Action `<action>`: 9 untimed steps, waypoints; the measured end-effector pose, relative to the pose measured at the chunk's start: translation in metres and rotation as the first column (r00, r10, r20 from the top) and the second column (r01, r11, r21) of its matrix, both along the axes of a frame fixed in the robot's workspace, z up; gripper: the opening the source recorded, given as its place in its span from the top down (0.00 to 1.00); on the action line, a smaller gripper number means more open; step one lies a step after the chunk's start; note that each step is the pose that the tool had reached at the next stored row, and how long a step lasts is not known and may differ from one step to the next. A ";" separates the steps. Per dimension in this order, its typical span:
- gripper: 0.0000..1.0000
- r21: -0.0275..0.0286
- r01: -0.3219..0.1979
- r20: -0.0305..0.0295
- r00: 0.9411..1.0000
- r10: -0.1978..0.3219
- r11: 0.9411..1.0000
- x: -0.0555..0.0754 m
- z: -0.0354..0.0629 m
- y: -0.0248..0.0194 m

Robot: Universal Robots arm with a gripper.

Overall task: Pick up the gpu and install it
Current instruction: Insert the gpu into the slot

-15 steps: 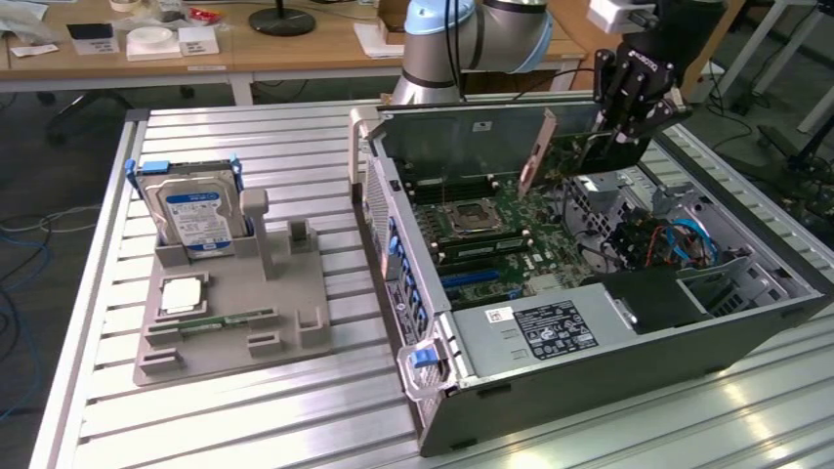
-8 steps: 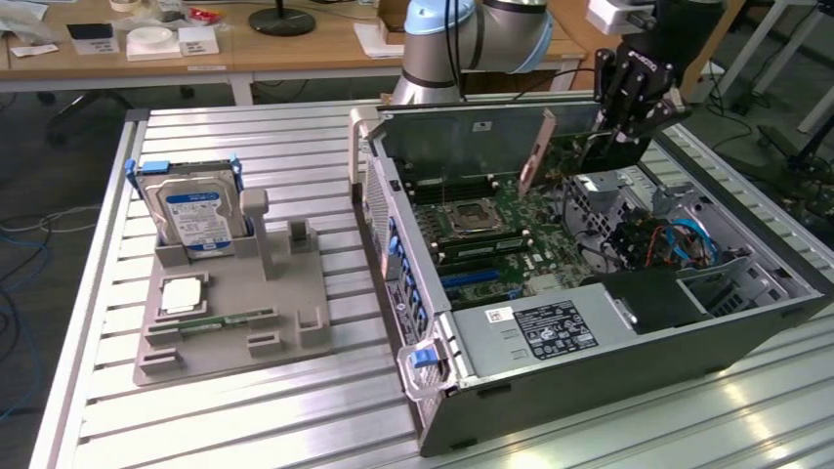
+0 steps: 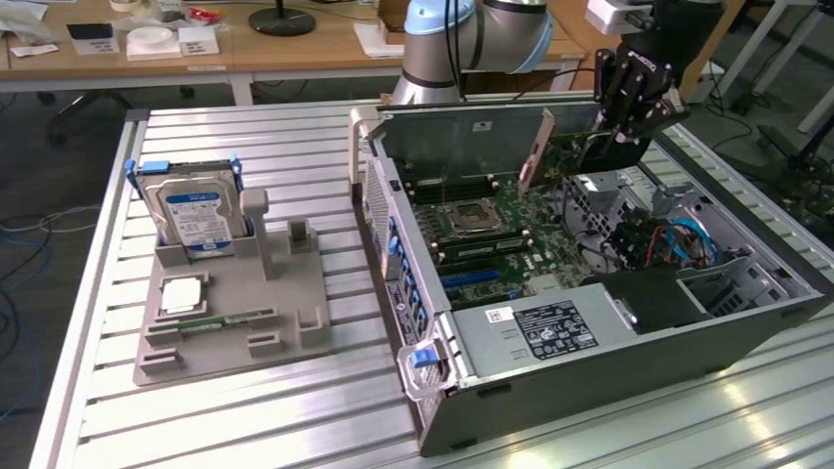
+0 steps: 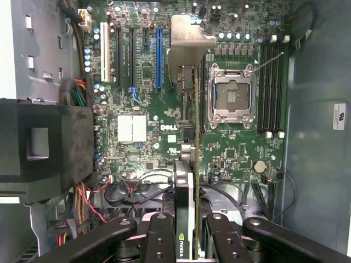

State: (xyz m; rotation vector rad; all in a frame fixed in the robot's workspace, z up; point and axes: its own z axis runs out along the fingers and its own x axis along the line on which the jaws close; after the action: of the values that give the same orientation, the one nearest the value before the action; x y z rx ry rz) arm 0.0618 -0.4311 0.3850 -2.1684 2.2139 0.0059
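Seen edge-on, the gpu point(image 4: 188, 181) hangs above the open computer case point(image 3: 651, 366) with my gripper point(image 4: 186, 244) shut on its dark cooler end. Its silver bracket point(image 4: 186, 44) points away from the gripper, over the green motherboard point(image 4: 137, 98). The card lies between the blue expansion slot point(image 4: 158, 57) and the empty processor socket point(image 4: 233, 96), still clear of the board. In the exterior view my gripper point(image 3: 607, 145) holds the gpu point(image 3: 563, 156) tilted over the far part of the case, bracket point(image 3: 534, 151) towards the case's rear wall.
A grey fixture point(image 3: 234, 303) on the slatted table holds a silver blue-labelled hard drive point(image 3: 195, 210) and a narrow RAM stick point(image 3: 215, 320). Inside the case are a power supply point(image 3: 548, 327), a black shroud point(image 4: 44, 142) and coloured cables point(image 3: 678, 244).
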 end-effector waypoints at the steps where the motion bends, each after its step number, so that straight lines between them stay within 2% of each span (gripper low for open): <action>1: 0.74 0.000 0.000 0.000 1.000 0.000 1.000 0.000 0.0000 0.0000; 9: 0.74 0.000 0.000 0.000 1.000 0.000 1.000 -0.001 -0.0010 0.0000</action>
State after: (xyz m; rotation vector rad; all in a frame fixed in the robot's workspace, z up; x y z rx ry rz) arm 0.0606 -0.4311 0.3839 -2.1683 2.2141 0.0058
